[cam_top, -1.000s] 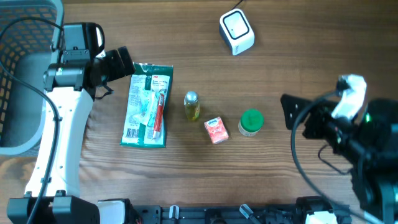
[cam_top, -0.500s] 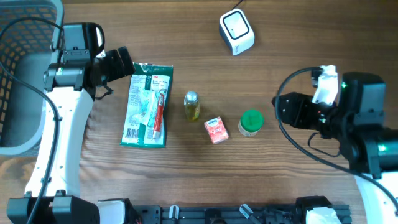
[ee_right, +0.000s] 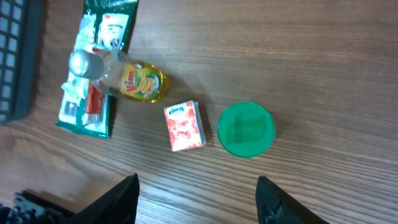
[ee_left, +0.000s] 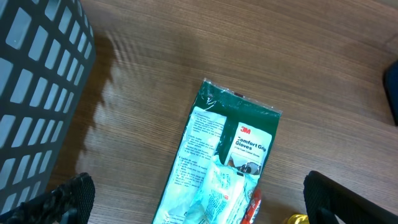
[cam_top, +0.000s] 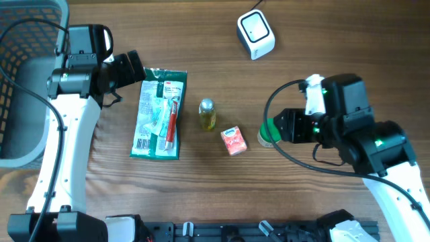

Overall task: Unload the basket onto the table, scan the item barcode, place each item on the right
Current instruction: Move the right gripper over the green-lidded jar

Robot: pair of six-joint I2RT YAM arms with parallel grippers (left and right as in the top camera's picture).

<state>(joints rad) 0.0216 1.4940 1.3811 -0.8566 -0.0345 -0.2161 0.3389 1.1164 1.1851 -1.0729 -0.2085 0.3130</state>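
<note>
Right gripper (ee_right: 199, 202) over the wooden table (ee_right: 311, 50); fingers (ee_right: 127, 198) spread apart, nothing between them. Ahead of the gap: green round jar (ee_right: 246, 129), seen top-on. Just left of it, not touching, a small red-and-white carton (ee_right: 185, 126). Farther left, a bottle (ee_right: 127, 79) of yellow liquid, silver cap overlapping a green packet (ee_right: 102, 25). Dark gridded basket (ee_right: 15, 62) cropped at the left edge.

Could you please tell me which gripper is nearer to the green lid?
Right. The right gripper hangs right at the green lid; the left gripper is far across the table, by the glove packet's top corner.
</note>
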